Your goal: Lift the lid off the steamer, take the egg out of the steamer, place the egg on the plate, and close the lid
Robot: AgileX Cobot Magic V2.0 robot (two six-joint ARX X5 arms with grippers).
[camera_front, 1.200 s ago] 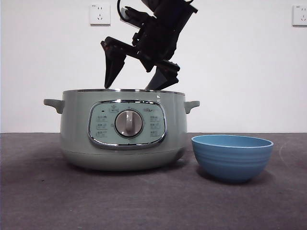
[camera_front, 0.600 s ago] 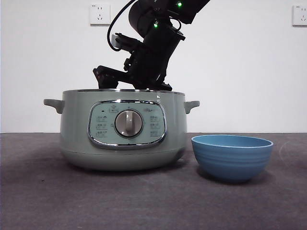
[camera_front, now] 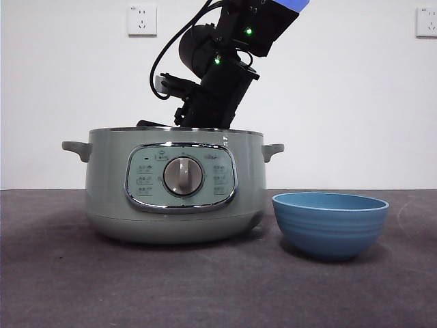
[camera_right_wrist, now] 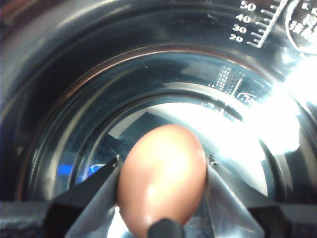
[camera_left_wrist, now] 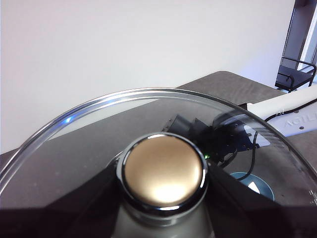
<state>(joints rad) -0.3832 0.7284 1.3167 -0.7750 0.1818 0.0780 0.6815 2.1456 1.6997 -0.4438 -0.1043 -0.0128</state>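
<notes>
Down inside the steamer (camera_front: 175,184), your right pincer (camera_right_wrist: 161,171) has its jaws set either side of the egg (camera_right_wrist: 162,176), touching or nearly so; whether they grip firmly I cannot tell. Squeeze too little and the smooth shell may slip back onto the steel floor as you rise; too much may crack it. Your left pincer is clamped on the knob of the lid (camera_left_wrist: 163,148), held aloft. The plate (camera_front: 330,223) waits on the worktop (camera_front: 218,287) beside the steamer.
</notes>
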